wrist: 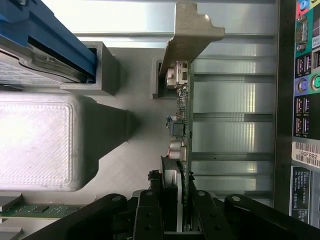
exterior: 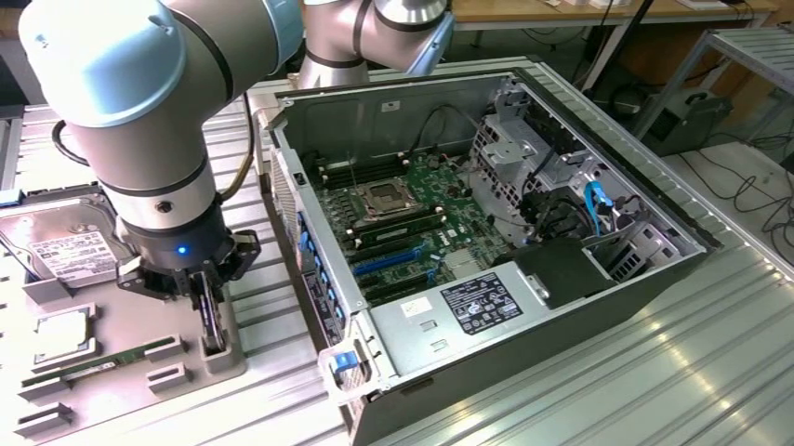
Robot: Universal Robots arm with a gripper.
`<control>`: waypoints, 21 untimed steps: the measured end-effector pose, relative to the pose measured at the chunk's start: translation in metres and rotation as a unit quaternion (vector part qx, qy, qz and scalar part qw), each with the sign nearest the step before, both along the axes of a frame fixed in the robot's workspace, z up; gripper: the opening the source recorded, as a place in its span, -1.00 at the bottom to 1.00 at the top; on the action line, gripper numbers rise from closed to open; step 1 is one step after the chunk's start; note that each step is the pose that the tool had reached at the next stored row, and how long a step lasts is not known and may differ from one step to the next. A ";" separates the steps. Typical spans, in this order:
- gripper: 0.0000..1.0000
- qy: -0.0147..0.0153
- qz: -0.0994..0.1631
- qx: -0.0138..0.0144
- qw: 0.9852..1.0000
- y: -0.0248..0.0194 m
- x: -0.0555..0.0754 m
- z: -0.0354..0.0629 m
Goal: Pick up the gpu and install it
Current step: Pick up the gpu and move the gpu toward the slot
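The gpu [wrist: 181,115] stands on edge in a slot of the grey holder tray [exterior: 125,409], seen edge-on in the wrist view with its silver end bracket [wrist: 192,30] at the far end and its black cooler block [wrist: 170,172] nearest the camera. My gripper [wrist: 176,205] straddles the cooler end, one black finger [wrist: 149,210] on each side, not yet closed on the card. In the exterior view the gripper [exterior: 206,305] points straight down at the tray on the exterior view's left, with the gpu [exterior: 215,336] dark and thin between its fingers, still seated in the holder.
An open computer case [exterior: 645,269] lies to the right of the tray, motherboard [exterior: 410,218] with blue card slots [exterior: 385,262] exposed and a power supply [exterior: 478,307] in front. A hard drive [exterior: 69,246], a processor [exterior: 62,334] and a memory stick [exterior: 106,360] share the tray. The case's rear port panel [wrist: 305,90] is close by.
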State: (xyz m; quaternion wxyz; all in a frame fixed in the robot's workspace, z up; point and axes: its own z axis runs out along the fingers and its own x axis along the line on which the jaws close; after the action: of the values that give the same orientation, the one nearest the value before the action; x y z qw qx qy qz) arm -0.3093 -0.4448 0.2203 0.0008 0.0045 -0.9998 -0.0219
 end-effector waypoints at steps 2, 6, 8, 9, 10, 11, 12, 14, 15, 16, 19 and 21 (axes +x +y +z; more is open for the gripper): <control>-0.44 0.000 0.000 0.000 1.000 0.0000 0.000 -0.0001; -0.44 0.000 0.000 0.000 1.000 0.0000 0.000 -0.0002; -0.44 0.000 0.000 0.000 1.000 0.0000 0.000 -0.0002; -0.44 0.000 0.000 0.000 1.000 0.0000 0.000 -0.0002; -0.44 0.000 0.000 0.000 1.000 0.0000 0.000 -0.0002; -0.44 0.000 0.000 0.000 1.000 0.0000 0.000 -0.0002; -0.44 0.000 0.000 0.000 1.000 0.0000 0.000 -0.0002; -0.44 0.000 0.000 0.000 1.000 0.0000 0.000 0.0005; -0.44 0.000 0.000 0.000 1.000 0.0000 0.000 0.0021; -0.44 0.000 0.000 0.000 1.000 0.0000 0.000 0.0044; -0.44 0.000 0.000 0.000 1.000 0.0000 0.000 0.0097; -0.44 0.000 0.000 0.000 1.000 0.0000 0.000 0.0142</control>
State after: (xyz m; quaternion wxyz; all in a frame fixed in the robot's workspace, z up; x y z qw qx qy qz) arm -0.3093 -0.4448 0.2345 0.0008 0.0045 -0.9997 -0.0219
